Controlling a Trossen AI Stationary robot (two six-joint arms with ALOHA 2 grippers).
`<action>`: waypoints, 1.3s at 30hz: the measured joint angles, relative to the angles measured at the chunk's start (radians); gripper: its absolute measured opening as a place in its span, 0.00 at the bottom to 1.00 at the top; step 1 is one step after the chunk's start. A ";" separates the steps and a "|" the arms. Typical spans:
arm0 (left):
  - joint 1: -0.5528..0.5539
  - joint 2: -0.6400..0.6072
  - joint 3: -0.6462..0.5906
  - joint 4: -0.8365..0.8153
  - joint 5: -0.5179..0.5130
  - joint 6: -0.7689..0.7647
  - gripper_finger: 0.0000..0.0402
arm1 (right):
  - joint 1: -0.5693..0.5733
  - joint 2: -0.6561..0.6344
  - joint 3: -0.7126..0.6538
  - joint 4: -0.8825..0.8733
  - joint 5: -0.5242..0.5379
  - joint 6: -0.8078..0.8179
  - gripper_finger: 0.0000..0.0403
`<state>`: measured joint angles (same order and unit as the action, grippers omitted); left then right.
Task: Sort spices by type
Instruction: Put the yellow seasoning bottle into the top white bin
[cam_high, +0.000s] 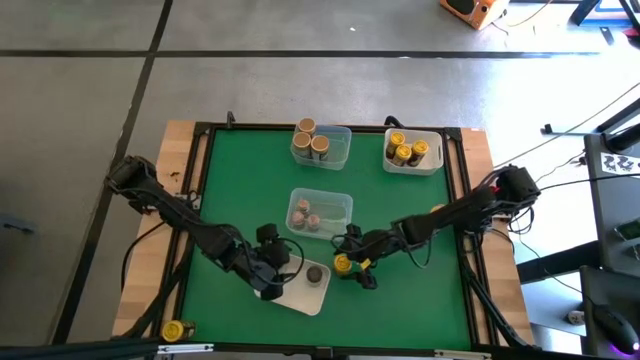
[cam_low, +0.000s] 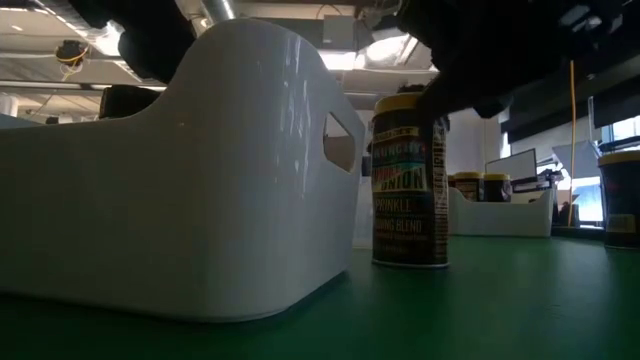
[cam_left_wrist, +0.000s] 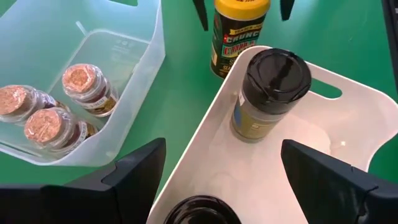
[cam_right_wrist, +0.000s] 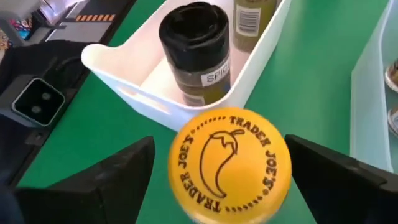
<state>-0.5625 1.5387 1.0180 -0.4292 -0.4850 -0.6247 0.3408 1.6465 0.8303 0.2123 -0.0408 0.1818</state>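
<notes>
A yellow-topped spice jar (cam_high: 343, 263) stands upright on the green mat beside a white tray (cam_high: 305, 298). My right gripper (cam_high: 349, 262) is open, one finger on either side of its lid (cam_right_wrist: 230, 165), with gaps to the lid. The white tray holds two dark-lidded jars: one (cam_left_wrist: 273, 87) stands free. The other (cam_left_wrist: 202, 211) is below my left gripper (cam_left_wrist: 221, 149), which is open above the tray's near left part (cam_high: 272, 282).
A clear tray (cam_high: 335, 205) at the middle holds brownish-topped jars (cam_left_wrist: 46, 112). At the far edge, a clear tray (cam_high: 340, 140) holds tan-topped jars, and a white tray (cam_high: 437, 160) holds yellow-topped ones. One yellow jar (cam_high: 178, 329) lies at the near left corner.
</notes>
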 joint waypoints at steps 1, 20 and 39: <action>0.000 0.000 0.000 0.000 -0.002 0.001 0.79 | 0.000 0.008 0.000 0.010 0.004 0.000 0.88; 0.006 0.001 0.000 0.001 -0.048 0.020 0.79 | -0.008 -0.090 0.000 -0.125 0.128 -0.031 0.56; 0.006 0.001 0.000 0.000 -0.071 0.017 0.79 | -0.124 -0.581 0.000 -0.821 0.925 0.049 0.56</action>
<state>-0.5564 1.5396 1.0180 -0.4290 -0.5562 -0.6075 0.2164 1.0654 0.8303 -0.6087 0.8841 0.2308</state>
